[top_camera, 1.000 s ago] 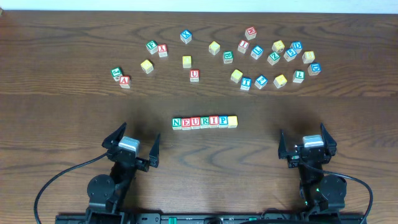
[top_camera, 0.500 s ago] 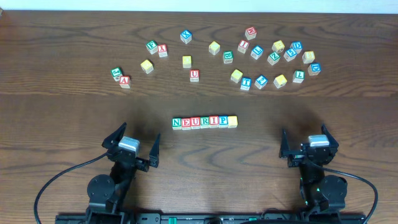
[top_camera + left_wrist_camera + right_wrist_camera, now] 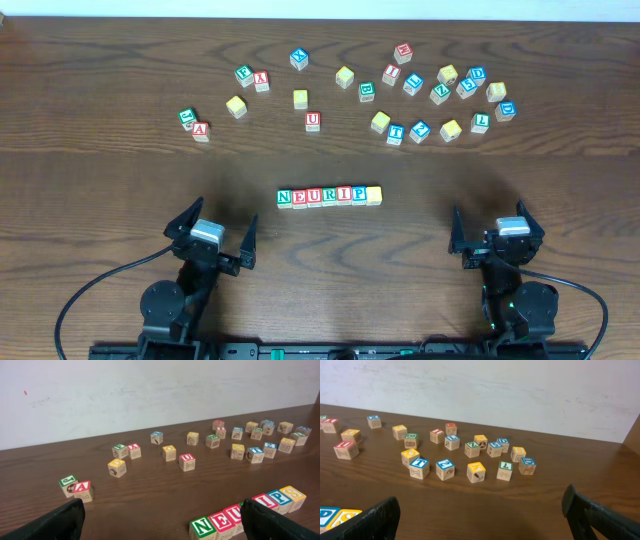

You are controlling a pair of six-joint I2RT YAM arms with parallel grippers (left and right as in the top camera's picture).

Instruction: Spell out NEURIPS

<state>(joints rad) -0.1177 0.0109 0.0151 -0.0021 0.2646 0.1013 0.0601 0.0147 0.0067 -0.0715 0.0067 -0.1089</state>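
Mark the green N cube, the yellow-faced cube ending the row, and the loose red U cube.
green N cube (image 3: 285, 197), overhead view, top face, on the letter.
yellow-faced cube (image 3: 374, 194), overhead view, middle of its top face.
loose red U cube (image 3: 313, 120), overhead view, top face, on the letter.

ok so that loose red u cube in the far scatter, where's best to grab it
Come straight down on the red U cube and pinch its left and right side faces. It sits flat and roughly square, with bare table on both sides; the yellow cube stands behind it, apart.
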